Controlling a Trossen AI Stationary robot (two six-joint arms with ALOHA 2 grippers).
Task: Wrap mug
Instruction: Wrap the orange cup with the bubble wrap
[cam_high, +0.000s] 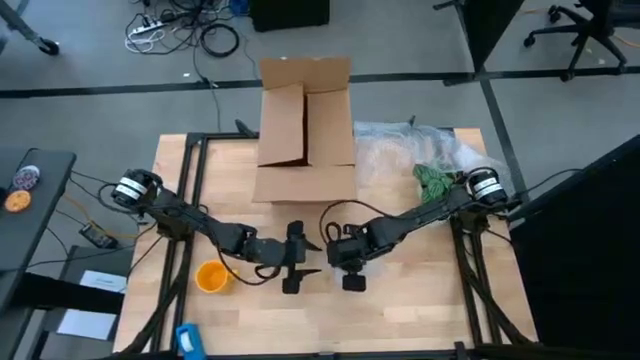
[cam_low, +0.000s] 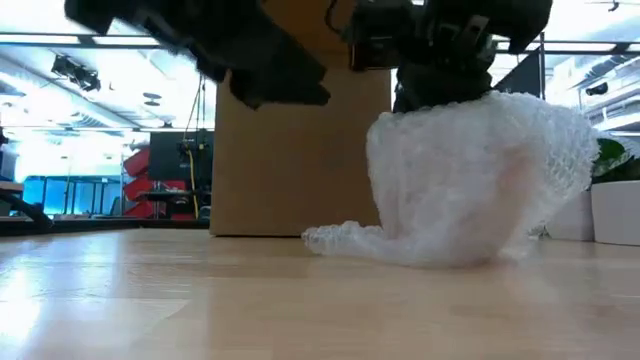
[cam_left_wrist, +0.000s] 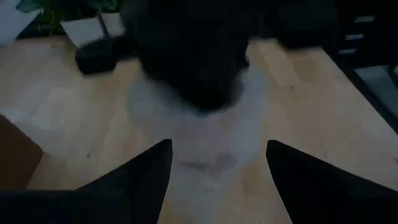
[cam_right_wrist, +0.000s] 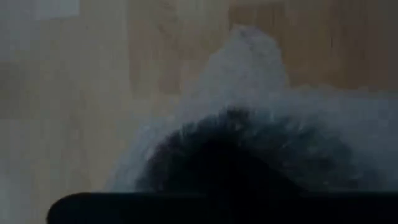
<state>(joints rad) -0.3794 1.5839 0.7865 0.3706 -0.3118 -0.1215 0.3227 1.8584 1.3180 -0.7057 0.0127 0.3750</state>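
Counter (cam_high: 420, 300): light wood, carrying everything listed. Cardboard box (cam_high: 305, 130): far edge, flaps raised; contents cannot be told. Bubble wrap (cam_low: 470, 180): a bunched mound beneath the right gripper (cam_high: 352, 283), which presses into its top; finger spread cannot be told. Left gripper (cam_high: 293, 262): just beside the mound, fingers (cam_left_wrist: 134, 180) parted, empty. Mug (cam_high: 211, 276): yellow-orange, unwrapped, near the counter's front left.

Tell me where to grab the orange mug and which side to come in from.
Grip the mug by its rim, coming straight down from above, with one of the jaws inside the mouth and the other outside. It stands upright with its open mouth facing up, and nothing is crowding it. Its handle cannot be made out.
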